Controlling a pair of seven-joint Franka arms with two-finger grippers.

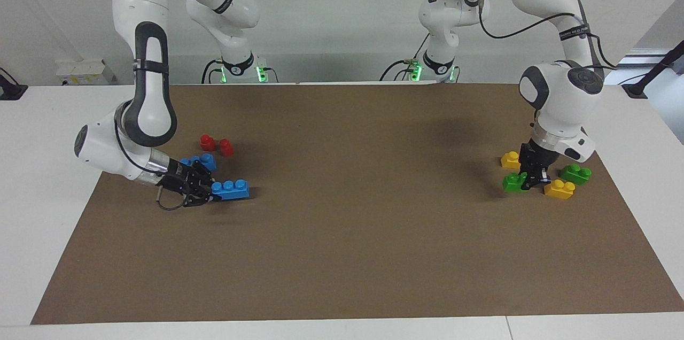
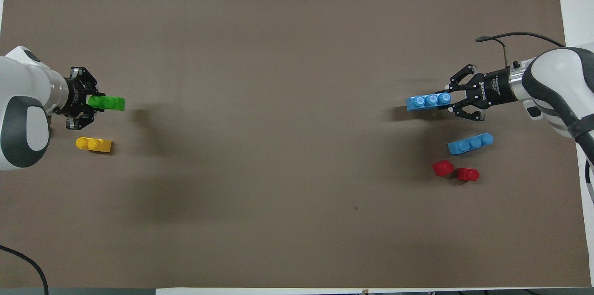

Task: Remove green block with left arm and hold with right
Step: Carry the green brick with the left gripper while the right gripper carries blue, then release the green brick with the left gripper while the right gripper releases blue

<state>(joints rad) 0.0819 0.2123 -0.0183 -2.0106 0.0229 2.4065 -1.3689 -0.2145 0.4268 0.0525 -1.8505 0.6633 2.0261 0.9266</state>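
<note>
The green block (image 1: 514, 182) (image 2: 108, 103) hangs low over the brown mat at the left arm's end of the table. My left gripper (image 1: 529, 179) (image 2: 91, 102) is shut on one end of it. Beside it lie a yellow brick (image 1: 510, 159) (image 2: 93, 144), a second yellow brick (image 1: 559, 188) and another green brick (image 1: 575, 174). At the right arm's end, my right gripper (image 1: 210, 196) (image 2: 449, 99) is shut on the end of a blue three-stud brick (image 1: 230, 189) (image 2: 428, 101), held low over the mat.
A second blue brick (image 1: 199, 161) (image 2: 470, 143) and two red pieces (image 1: 207, 141) (image 2: 442, 168), (image 1: 226, 147) (image 2: 468, 174) lie near the right gripper, on its side nearer the robots. The brown mat (image 1: 342, 233) covers most of the white table.
</note>
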